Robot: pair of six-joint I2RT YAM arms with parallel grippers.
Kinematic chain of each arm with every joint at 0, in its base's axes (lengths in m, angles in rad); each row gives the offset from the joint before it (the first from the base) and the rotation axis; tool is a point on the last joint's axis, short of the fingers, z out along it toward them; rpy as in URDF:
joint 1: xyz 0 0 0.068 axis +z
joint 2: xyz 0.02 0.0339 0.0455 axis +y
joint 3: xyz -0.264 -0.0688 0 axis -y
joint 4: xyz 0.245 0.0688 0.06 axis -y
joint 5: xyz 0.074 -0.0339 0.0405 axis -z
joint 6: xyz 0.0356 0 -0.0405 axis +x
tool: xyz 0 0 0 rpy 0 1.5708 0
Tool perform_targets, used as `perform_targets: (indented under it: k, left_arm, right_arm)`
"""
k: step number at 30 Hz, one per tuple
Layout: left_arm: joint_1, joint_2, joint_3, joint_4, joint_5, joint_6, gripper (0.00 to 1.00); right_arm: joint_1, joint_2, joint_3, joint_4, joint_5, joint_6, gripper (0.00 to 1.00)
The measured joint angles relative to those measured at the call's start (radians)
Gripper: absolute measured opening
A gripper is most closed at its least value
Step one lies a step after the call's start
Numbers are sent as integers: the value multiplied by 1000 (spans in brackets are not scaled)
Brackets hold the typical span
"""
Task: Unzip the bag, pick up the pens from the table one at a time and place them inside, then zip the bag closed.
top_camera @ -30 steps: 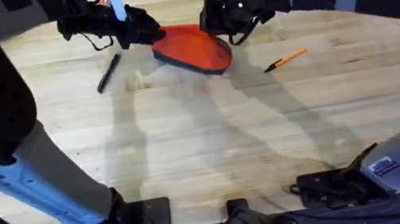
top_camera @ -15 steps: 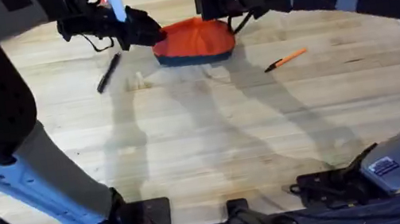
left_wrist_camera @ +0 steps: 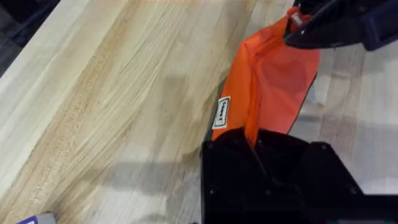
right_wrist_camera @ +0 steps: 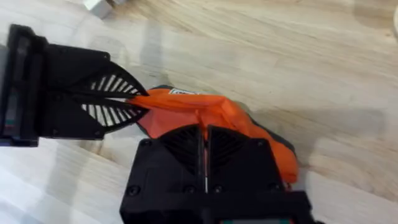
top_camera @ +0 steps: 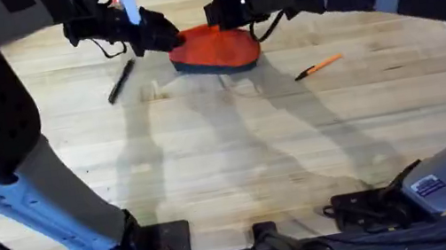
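The orange bag (top_camera: 213, 48) lies at the far middle of the table (top_camera: 229, 160), its dark underside showing along the near edge. My left gripper (top_camera: 169, 36) is shut on the bag's left end; in the left wrist view the fabric (left_wrist_camera: 273, 81) runs out from my clamped fingers (left_wrist_camera: 239, 146). My right gripper (top_camera: 220, 12) is shut on the bag's top seam (right_wrist_camera: 186, 106), close to the left gripper (right_wrist_camera: 134, 102). The black pen (top_camera: 121, 81) lies to the left of the bag. The orange pen (top_camera: 319, 66) lies to its right.
Both arms stretch far over the table, and their shadows fall across the middle planks. The table's far edge runs just behind the bag. A small pale object (right_wrist_camera: 99, 5) sits beyond the bag. Cables and the arm bases (top_camera: 257, 227) line the near edge.
My right gripper has slid left along the bag's top, from its right end towards the left gripper. The bag is still about as long as before. The left gripper and both pens have not moved.
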Motion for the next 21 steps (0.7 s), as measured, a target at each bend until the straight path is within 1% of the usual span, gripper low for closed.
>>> perform_targets:
  k: [6,11,14,21]
  left_arm:
    - [1,0,0,2,-1,0,42]
    - [2,0,0,1,0,0,42]
    - [2,0,0,2,-1,0,42]
    - [11,0,0,3,-10,0,42]
  right_arm:
    - [10,19,0,15,-27,34,31]
    - [38,80,0,85,-39,41,31]
    - [41,105,0,127,-39,54,31]
    - [42,117,0,225,-51,104,31]
